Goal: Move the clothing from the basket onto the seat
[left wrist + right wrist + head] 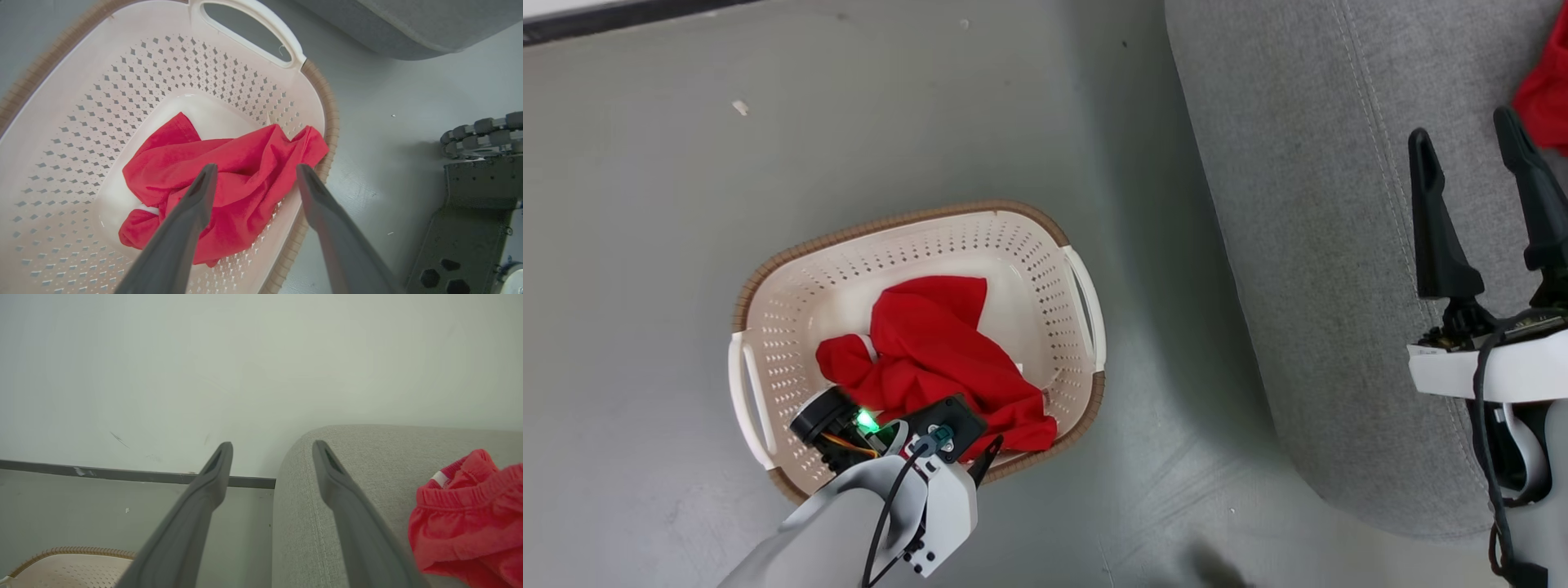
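- Lower centre of the head view: the basket sits on the grey floor. A crumpled red garment lies on its bottom, and one end is draped up the wall at the lower right.
- The left gripper hangs over the basket's near rim. Its two dark fingers are spread wide and hold nothing, with the red cloth beneath them. Whether the tips touch the fabric I cannot tell.
- Along the right side of the head view runs the grey seat, with a strip of bare floor between it and the basket.
- The right gripper is over the seat at the far right, its fingers wide apart and empty.
- A second red piece, with a gathered band and a small white label, lies on the seat at the lower right of the right wrist view. It is beside the gripper and not touching it.
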`<state>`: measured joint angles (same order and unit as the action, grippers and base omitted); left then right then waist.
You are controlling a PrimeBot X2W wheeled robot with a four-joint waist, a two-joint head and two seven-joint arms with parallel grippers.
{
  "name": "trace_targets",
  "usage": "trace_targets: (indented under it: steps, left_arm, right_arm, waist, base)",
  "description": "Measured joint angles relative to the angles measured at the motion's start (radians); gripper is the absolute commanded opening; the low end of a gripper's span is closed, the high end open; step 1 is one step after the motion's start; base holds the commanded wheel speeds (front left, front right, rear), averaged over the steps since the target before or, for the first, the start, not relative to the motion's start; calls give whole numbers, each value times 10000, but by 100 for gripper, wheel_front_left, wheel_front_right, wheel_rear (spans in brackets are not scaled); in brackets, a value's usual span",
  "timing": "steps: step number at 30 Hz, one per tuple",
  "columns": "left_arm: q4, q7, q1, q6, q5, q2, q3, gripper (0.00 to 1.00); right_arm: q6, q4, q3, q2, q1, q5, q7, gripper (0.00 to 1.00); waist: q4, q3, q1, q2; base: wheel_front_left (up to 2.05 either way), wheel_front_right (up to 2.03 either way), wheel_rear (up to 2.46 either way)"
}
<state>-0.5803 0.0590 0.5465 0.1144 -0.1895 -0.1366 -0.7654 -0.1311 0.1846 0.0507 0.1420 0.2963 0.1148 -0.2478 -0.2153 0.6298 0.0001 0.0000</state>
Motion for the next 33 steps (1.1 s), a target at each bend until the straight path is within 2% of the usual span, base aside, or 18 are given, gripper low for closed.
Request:
trace_targets:
  steps: [25, 33]
  left_arm:
    - [-1202, 190, 1108, 121, -316, 4, -1409, 100]
    - [-1590, 190, 1576, 123, -629, -224, -1551, 100]
  right_arm:
    - [0, -263, -307, -184, 1061, 182, -73, 100]
    - [0, -295, -334, -217, 1346, 199, -73, 100]
  waist:
    - [-928, 1076, 0, 0]
    - [-1172, 1313, 0, 0]
  base:
    - [0, 0, 0]
    - [0, 0, 0]
